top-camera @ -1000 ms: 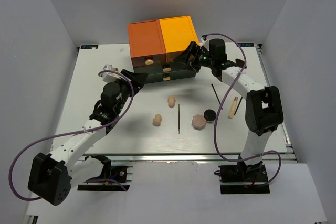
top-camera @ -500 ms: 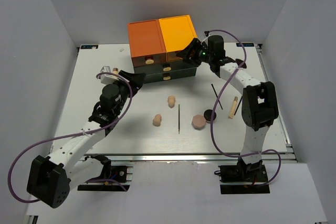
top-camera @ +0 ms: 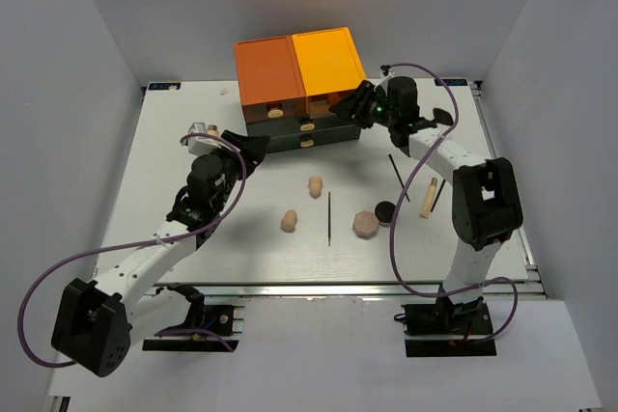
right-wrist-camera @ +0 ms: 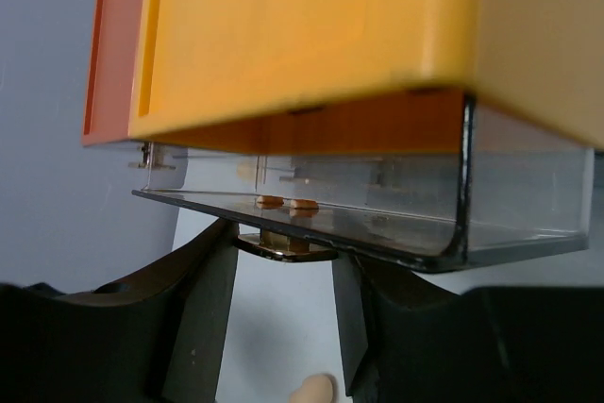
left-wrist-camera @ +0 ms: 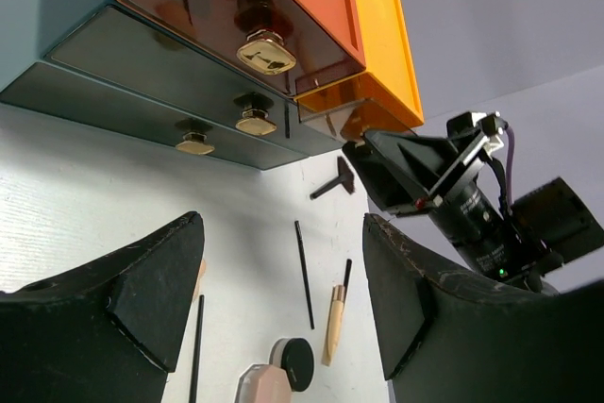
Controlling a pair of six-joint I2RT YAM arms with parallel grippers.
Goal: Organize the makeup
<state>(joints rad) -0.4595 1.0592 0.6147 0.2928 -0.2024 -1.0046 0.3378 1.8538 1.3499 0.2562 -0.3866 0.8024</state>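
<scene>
Right fingers (right-wrist-camera: 198, 318) stand narrower than before, flanking the drawer knob (right-wrist-camera: 288, 244); clamped or not, I cannot tell. Left fingers (left-wrist-camera: 142, 290) hang apart. Makeup (top-camera: 365, 224) waits on the desk (top-camera: 164, 132), well apart from both.

Makeup (top-camera: 365, 224) — loose pieces, scattered

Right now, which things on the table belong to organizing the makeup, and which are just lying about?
For the job: peach sponge, second peach sponge, pink puff, black jar, thin black sticks, beige tube, drawer box to hold them.
Just lying about: small beige bit, small white bit, both at the far edge, too small to identify.
</scene>
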